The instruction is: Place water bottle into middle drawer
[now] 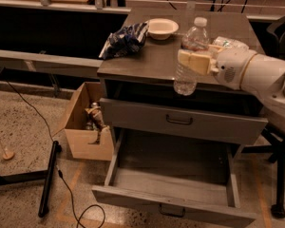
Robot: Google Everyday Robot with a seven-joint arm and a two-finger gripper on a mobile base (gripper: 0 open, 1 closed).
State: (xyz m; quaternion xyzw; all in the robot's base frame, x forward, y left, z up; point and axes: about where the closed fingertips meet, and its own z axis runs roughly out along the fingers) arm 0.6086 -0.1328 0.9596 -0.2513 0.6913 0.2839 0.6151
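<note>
My gripper [195, 61] comes in from the right on a white arm and is shut on the water bottle [189, 42], a clear ribbed bottle with a white cap. It holds the bottle upright in the air at the front edge of the cabinet top [147, 61]. The bottle's base hangs in front of the dark gap under the top. Below, the middle drawer [171, 182] is pulled far out, showing its grey tray floor and a dark handle on its front panel. Above it, another drawer front [180, 122] with a bow handle is pulled out only a little.
On the cabinet top stand a white bowl [162, 28] and a crumpled blue-and-white bag [126, 39], and a short can [230, 42] lies behind the gripper. An open cardboard box [85, 129] with items stands left of the drawers. A chair base [279, 184] is at the right, and a black bar [48, 177] and a cable lie on the floor at the left.
</note>
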